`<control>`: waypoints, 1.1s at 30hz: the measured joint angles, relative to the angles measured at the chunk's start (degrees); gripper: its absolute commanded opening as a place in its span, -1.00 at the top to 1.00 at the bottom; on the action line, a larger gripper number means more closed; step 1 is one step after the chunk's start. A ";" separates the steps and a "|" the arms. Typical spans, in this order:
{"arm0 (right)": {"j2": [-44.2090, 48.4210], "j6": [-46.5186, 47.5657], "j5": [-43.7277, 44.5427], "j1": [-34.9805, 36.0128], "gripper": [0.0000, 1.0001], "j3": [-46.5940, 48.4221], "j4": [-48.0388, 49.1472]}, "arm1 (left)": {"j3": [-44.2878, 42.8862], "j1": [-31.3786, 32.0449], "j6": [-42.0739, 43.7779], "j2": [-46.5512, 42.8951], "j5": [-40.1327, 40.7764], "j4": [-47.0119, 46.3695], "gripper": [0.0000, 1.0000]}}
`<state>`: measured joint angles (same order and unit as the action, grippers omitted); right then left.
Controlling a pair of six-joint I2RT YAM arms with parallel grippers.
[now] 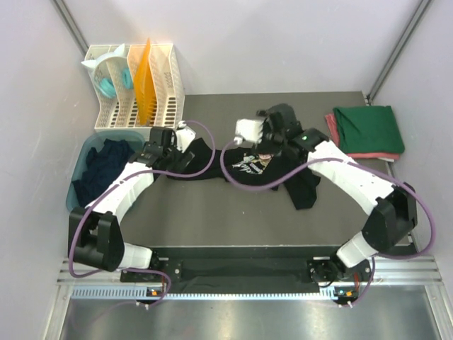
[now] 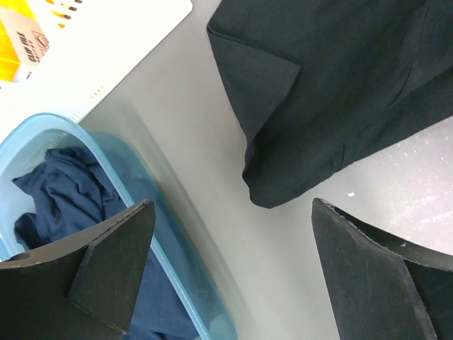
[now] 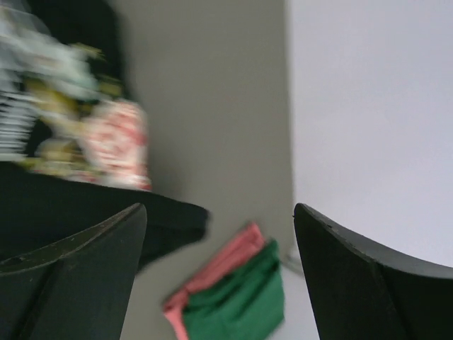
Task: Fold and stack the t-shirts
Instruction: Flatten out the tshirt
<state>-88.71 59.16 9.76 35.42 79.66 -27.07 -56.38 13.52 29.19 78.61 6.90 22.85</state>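
Observation:
A black t-shirt (image 1: pixel 248 168) with a white-and-coloured chest print lies rumpled across the middle of the table. My left gripper (image 1: pixel 168 140) is open and empty above the shirt's left sleeve. In the left wrist view (image 2: pixel 233 241) the sleeve (image 2: pixel 333 99) lies just ahead of the fingers. My right gripper (image 1: pixel 267 134) is open and empty over the shirt's far edge. In the blurred right wrist view (image 3: pixel 219 241) the print (image 3: pixel 85 134) shows at upper left. A folded dark green t-shirt (image 1: pixel 368 127) lies on a pinkish-red one (image 1: pixel 354 152) at the back right, and both show in the right wrist view (image 3: pixel 241 301).
A teal-blue tub (image 1: pixel 74 188) at the left edge holds a navy shirt (image 1: pixel 105 163), also seen in the left wrist view (image 2: pixel 67 191). A white slotted rack (image 1: pixel 166 78) with an orange sheet stands at the back left. Walls close in the left, back and right sides.

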 measured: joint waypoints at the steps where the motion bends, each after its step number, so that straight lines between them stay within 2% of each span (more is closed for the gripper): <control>1: 0.74 -0.74 -1.97 2.29 -0.69 -0.15 -3.04 | 0.22 0.00 -0.17 -0.04 0.00 -0.02 -0.92; 4: 0.66 -2.49 -7.19 7.91 -0.64 -1.62 -8.35 | 0.81 0.00 -0.33 -0.20 -0.11 0.07 -0.92; 7: -2.40 -4.02 -10.51 10.69 -0.57 -2.84 -11.96 | 0.98 0.00 -0.31 -0.20 -0.24 0.13 -0.92; 15: -16.09 -7.37 -12.59 10.84 -0.50 -0.94 -11.74 | 0.98 0.00 -0.31 -0.20 -0.20 0.68 -0.91; 20: -20.28 -8.52 -12.59 10.84 -0.48 2.27 -9.07 | 0.98 0.00 -0.31 -0.20 0.00 0.79 -0.91; 23: -20.68 -8.83 -12.46 10.84 -0.29 2.69 -7.43 | 0.98 0.00 -0.28 -0.20 0.02 0.85 -0.91; 27: -21.55 -8.87 -12.61 10.84 0.20 4.17 -7.04 | 1.01 0.00 -0.28 -0.20 0.02 0.87 -0.91; 29: -22.29 -9.33 -12.87 10.84 0.21 5.16 -7.10 | 1.01 0.00 -0.28 -0.20 0.07 0.87 -0.91; 33: -22.80 -9.94 -13.84 10.91 0.02 5.88 -7.34 | 1.01 0.00 -0.09 -0.20 0.24 0.87 -0.91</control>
<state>-111.50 49.21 -4.08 46.33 85.54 -34.41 -55.37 13.52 29.10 78.41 7.14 23.73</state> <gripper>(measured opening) 0.428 0.959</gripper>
